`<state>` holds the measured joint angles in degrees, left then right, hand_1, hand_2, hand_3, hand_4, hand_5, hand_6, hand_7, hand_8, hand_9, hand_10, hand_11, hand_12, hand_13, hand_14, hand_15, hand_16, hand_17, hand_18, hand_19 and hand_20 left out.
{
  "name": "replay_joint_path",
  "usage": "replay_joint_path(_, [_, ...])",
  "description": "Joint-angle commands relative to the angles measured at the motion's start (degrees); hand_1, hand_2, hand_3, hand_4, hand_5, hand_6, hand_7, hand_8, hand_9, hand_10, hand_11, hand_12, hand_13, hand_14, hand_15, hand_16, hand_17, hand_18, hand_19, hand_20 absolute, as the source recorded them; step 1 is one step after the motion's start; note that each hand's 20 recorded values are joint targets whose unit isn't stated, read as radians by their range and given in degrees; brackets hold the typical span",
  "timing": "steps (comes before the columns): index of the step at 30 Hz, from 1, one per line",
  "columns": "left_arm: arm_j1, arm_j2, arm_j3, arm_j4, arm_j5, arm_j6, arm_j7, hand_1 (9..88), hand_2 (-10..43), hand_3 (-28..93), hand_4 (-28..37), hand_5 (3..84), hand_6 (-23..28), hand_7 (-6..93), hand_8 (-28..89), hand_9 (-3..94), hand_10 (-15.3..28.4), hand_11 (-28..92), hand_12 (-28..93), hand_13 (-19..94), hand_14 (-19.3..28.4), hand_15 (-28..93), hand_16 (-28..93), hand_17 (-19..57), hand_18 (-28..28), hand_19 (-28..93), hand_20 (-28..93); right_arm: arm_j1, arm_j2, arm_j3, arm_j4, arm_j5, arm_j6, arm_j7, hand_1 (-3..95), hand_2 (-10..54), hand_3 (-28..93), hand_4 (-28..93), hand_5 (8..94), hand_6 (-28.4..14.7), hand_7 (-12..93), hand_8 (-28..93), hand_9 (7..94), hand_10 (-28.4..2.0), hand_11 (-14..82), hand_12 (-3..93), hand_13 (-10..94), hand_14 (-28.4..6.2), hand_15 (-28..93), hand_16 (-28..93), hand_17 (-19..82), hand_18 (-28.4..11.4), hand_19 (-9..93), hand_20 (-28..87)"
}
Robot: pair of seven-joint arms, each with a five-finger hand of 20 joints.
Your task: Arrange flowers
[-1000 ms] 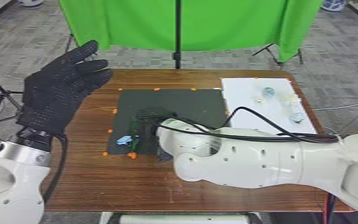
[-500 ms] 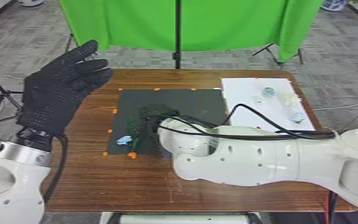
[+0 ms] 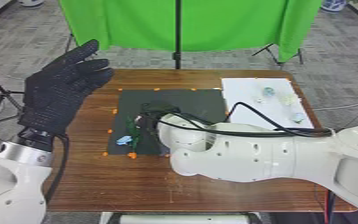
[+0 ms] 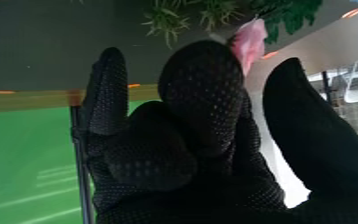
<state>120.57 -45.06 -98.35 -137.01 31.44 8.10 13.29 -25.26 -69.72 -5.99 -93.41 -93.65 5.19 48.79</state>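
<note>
As we look along the right hand (image 3: 160, 108) in its wrist view, a pink flower (image 4: 250, 42) is just beside a fingertip, on the thumb's side, partly hidden by it. We see that hand partly open, one finger bent, the thumb apart; whether it grips the flower, we cannot tell. Near the flower are green leaves (image 4: 286, 12). In the head view, the hand is over the black mat (image 3: 191, 97), its white arm (image 3: 246, 156) coming across the table (image 3: 122, 185) from the right. A blue flower (image 3: 124, 140) lies near the mat's near left corner. At left we see the left hand (image 3: 62, 90) raised, loosely open, holding nothing. A white sheet (image 3: 244, 87) lies at far right.
</note>
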Motion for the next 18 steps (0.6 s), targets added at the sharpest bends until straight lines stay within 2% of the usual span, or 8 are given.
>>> replay_joint_path(1, [0.8, -0.02, 0.21, 0.3, -0.07, 0.15, 0.15, 24.7, 6.6, 79, -19.7, 37.5, 10.0, 15.8, -10, 34.6, 22.1, 29, 12, 24, 28.4, 51, -9, -8.2, 25.1, 57, 26, 0.7, -1.0, 0.9, 0.3, 1.2, 1.9, 0.7, 21.8, 11.1, 86, -18, 47.9, 1.0, 14, -14, 92.1, -11.2, 49.0, 23.1, 82, -9.6, 82, 22, 29, -22.6, 85, 19])
replay_joint_path(10, [0.6, -0.39, 0.71, 0.51, -0.08, 0.45, -0.25, 24.7, 6.7, 79, -19.7, 37.5, 10.0, 15.8, -10, 34.5, 22.1, 30, 12, 24, 28.4, 51, -9, -8.1, 25.1, 57, 26, 0.5, -0.7, 1.6, 0.2, 2.0, 2.5, 0.9, 21.3, 10.9, 85, -19, 33.9, 0.1, 14, -13, 87.0, -13.0, 49.5, 22.0, 81, -8.9, 82, 22, 28, -22.7, 86, 18])
replay_joint_path(12, [0.8, -0.56, 0.58, 0.6, -0.02, 0.13, -0.56, 24.7, 6.7, 79, -19.7, 37.5, 10.0, 15.8, -10, 34.5, 22.1, 30, 12, 24, 28.4, 51, -9, -8.1, 25.1, 57, 26, 0.1, -0.6, 2.0, 0.2, 1.9, 2.5, 0.8, 21.2, 10.9, 85, -19, 32.1, 0.2, 14, -13, 86.0, -13.2, 49.8, 21.8, 81, -8.7, 82, 22, 28, -22.7, 86, 18])
replay_joint_path(18, [1.9, -0.95, -0.1, 0.13, 0.07, 0.8, -0.86, 24.7, 6.7, 79, -19.7, 37.5, 10.0, 15.7, -10, 34.5, 22.1, 30, 12, 24, 28.4, 51, -9, -8.1, 25.1, 57, 26, -0.6, -0.1, 2.7, -0.5, 1.3, 3.7, 0.3, 21.1, 10.9, 85, -19, 30.2, 0.3, 14, -13, 84.7, -13.6, 49.6, 21.0, 81, -8.7, 82, 21, 28, -22.8, 86, 17])
